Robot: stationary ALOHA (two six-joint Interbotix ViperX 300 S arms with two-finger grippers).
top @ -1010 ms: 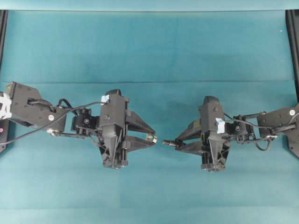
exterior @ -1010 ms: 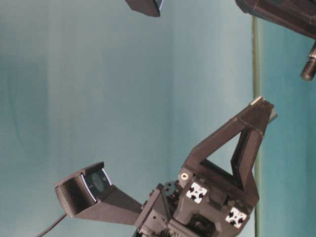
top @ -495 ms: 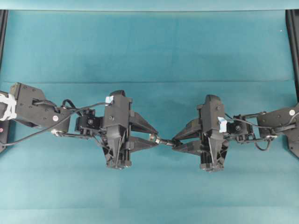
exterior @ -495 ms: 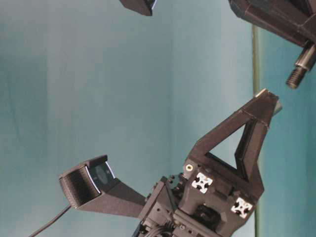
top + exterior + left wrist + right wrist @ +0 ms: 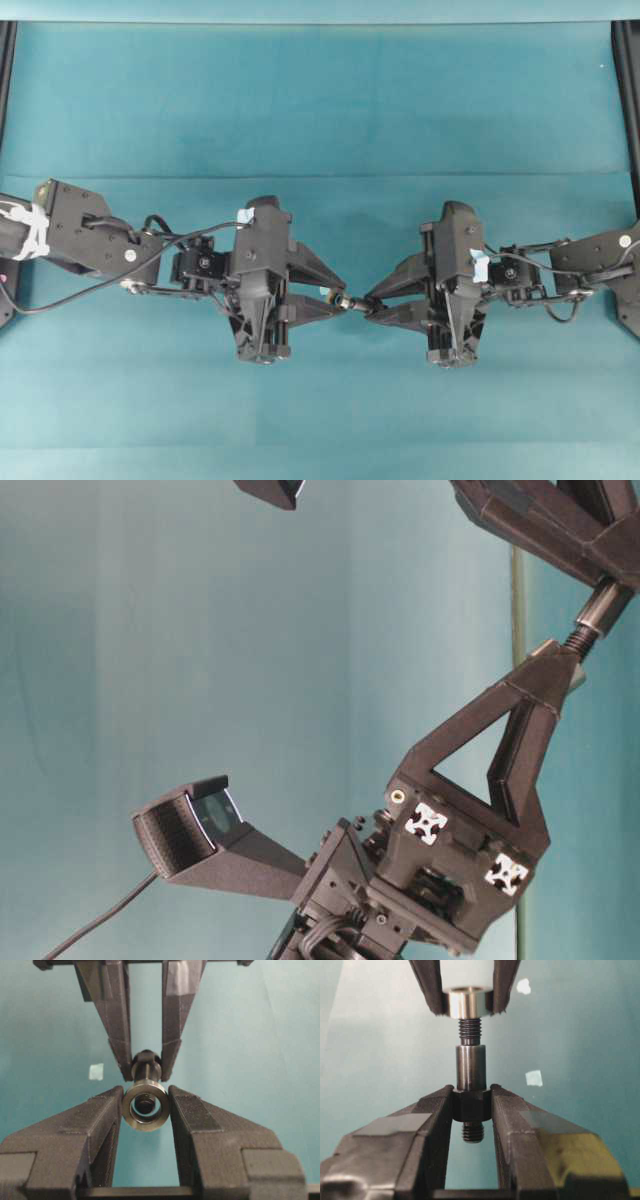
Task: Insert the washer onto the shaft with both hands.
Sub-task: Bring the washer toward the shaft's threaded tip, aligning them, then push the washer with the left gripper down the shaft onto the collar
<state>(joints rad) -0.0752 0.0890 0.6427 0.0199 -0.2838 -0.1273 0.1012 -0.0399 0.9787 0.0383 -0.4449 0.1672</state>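
**Shaft tip entering the washer, held above the table**

We have both pieces in the air over the teal cloth-covered table (image 5: 320, 100), the two arms meeting nose to nose. Our left gripper (image 5: 145, 1097), black with long triangular fingers, is clenched on the small thick silver-grey metal washer (image 5: 145, 1106), pinching it by its outer rim so the centre hole faces the other arm. Our right gripper (image 5: 472, 1097) is clamped on the dark collar of the short dark grey stepped metal shaft (image 5: 471, 1067), the threaded end pointing at the washer.

From the right wrist view, the threaded tip is just inside the washer's bore, while the smooth, thicker barrel is wholly outside. Through the left wrist view we see the shaft end sitting centred in the hole.

We judge the insertion begun but far from seated. The next move calls for pressing the two grippers together along the shaft's axis, keeping both grips firm and the axes lined up; any tilt may jam the ring at the step to the thicker barrel.
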